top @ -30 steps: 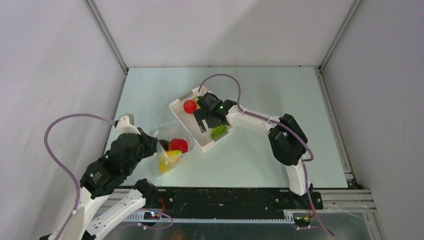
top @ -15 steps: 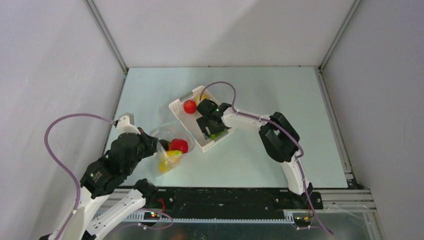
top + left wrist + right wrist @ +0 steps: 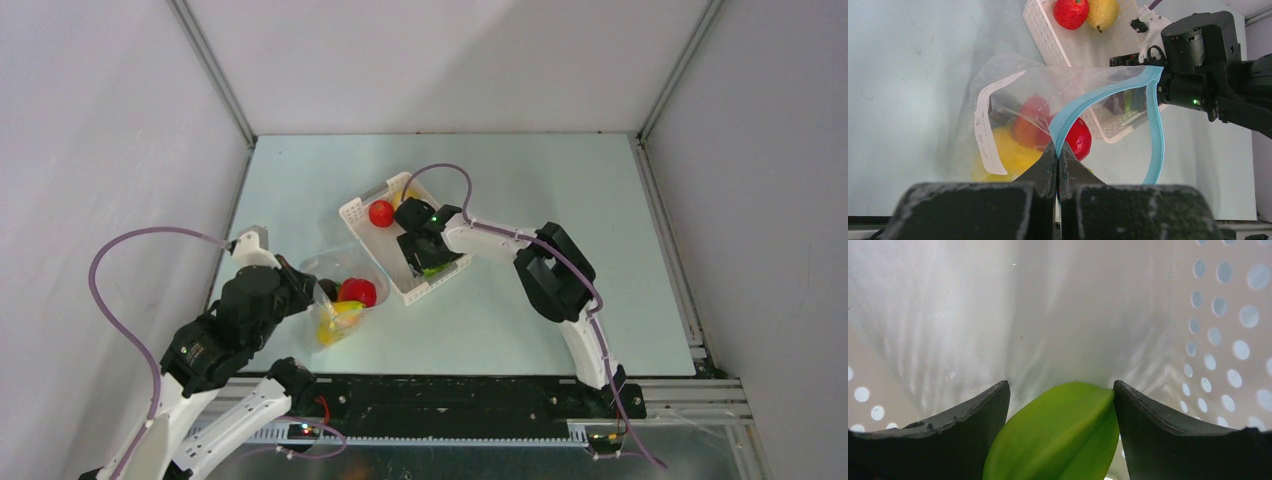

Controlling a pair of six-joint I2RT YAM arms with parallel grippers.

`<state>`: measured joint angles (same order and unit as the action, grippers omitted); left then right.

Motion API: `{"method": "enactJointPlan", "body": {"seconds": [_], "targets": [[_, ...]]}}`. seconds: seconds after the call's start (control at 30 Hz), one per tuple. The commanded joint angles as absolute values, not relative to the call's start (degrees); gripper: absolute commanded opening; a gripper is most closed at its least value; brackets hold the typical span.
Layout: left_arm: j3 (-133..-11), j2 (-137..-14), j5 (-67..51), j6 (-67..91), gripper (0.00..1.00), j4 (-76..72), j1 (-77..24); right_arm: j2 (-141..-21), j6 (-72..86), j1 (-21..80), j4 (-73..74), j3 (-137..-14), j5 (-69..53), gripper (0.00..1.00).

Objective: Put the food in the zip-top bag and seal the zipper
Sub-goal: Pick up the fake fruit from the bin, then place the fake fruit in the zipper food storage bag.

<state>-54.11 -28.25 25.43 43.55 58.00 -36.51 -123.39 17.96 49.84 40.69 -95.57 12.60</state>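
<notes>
Loading step, with the bag held open for filling. The left gripper [image 3: 1058,150] is clamped on the thin light-blue zipper [image 3: 1159,131] of the clear, crinkly zip-top bag [image 3: 1013,95]. Pinching one lip lifts it off the other, so the strip stands as an open loop and the mouth stays wide for incoming pieces. The bag lies near the left edge of the tabletop [image 3: 550,180], toward the near-left corner. Inside it show a red plastic apple [image 3: 1079,137] and a yellow plastic piece [image 3: 1008,155]. A white label patch [image 3: 984,130] runs down the wall facing the wrist camera.

The mouth appears to face up and toward the far edge, beside the white slotted plastic basket [image 3: 1048,40]. The closed bottom appears to point to the near edge, so the bag's long axis would run roughly far to near.

The basket sits just beside the bag, left of the table's centre, its long axis diagonal from far-left to near-right. A second red plastic apple [image 3: 1070,11] and a yellow plastic pear [image 3: 1103,11] rest at its far end.

At its near-right end the right gripper [image 3: 1060,387] reaches down. Its jaws stand on either side of the green leaf-shaped plastic piece [image 3: 1058,435], touching both flanks, and the piece is judged gripped for transfer. In the wrist view the piece slants, its tip toward the right-hand finger.
</notes>
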Motion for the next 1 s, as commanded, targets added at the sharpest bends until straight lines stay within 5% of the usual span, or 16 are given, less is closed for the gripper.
{"method": "enactJointPlan", "body": {"seconds": [0.0, 0.63, 0.97], "targets": [[-54.3, -28.6, 27.2, 43.7, 0.00, 55.8, -36.6, -123.3, 19.0, 49.5, 41.4, -97.4, 11.4, 0.56], [-53.7, -30.4, 23.1, 43.6, 0.01, 54.4, -36.6, -83.6, 27.3, 52.1, 22.6, -79.2, -5.1, 0.43], [-52.7, -30.6, 19.6, 43.0, 0.01, 50.7, -36.7, -80.3, 31.4, 58.7, 10.7, -79.0, -9.8, 0.40]]}}
